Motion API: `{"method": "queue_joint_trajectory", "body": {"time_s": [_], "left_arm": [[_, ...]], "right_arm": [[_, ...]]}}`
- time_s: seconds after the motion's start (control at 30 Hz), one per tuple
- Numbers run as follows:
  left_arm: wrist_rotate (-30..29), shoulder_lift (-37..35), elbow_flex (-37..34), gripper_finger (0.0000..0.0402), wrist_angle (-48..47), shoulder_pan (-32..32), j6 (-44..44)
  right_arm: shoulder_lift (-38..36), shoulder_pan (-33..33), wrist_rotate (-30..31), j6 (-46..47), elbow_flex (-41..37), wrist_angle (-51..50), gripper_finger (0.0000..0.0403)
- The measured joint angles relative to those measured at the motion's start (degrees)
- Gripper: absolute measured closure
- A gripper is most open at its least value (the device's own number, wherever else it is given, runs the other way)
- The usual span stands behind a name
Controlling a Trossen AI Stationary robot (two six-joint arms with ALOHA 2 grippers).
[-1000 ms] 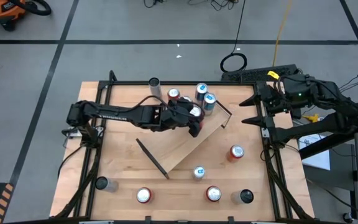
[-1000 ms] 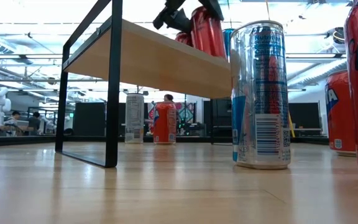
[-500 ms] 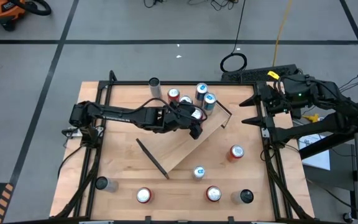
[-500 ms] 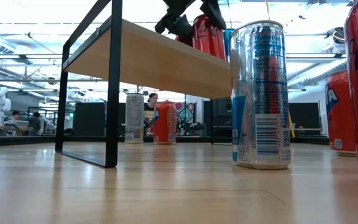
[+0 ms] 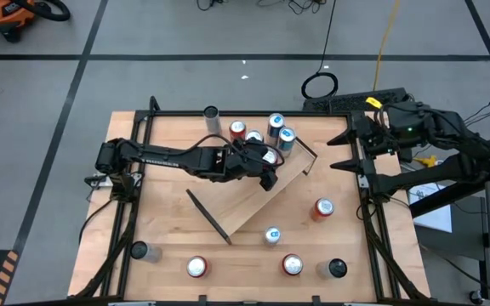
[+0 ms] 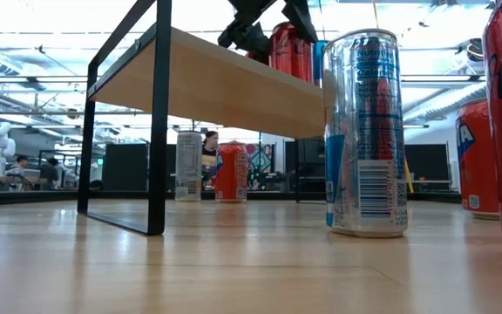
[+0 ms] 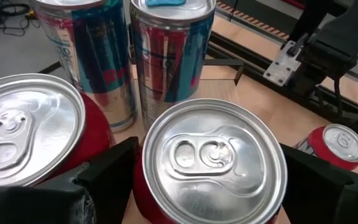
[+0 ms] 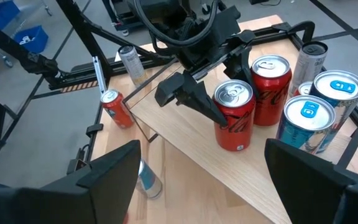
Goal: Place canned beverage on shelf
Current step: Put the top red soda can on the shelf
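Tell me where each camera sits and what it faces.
High view: overhead, looking down on the shelf and both arms.
Low view: tabletop height, looking under the shelf into the room; left gripper up top.
Left wrist view: just above the red can, own fingers either side.
Right wrist view: table's edge, facing the left gripper; own fingers below.
Both wrist views share that red can.

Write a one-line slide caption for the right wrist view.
Left gripper, fingers apart, straddles a red can standing on the shelf beside three other cans.
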Motion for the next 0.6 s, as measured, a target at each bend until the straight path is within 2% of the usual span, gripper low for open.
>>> {"method": "queue_joint_trajectory", "body": {"time_s": [0.23,0.4,0.6], "left_arm": [[2.4,-1.0,0.7,0.0065,0.3,0.0,0.0],[3.1,-1.4,4.4,0.0065,-1.3,-0.1,0.5],[1.0,-1.5,12.5,0.0065,-8.9,0.1,2.7]], "right_arm": [[1.7,0.0,-0.2,1.2,0.0,0.0,0.0085],[2.6,0.1,-0.3,3.1,-0.3,0.2,0.0085],[1.1,0.1,-0.5,5.7,-8.6,5.1,0.0085]]}}
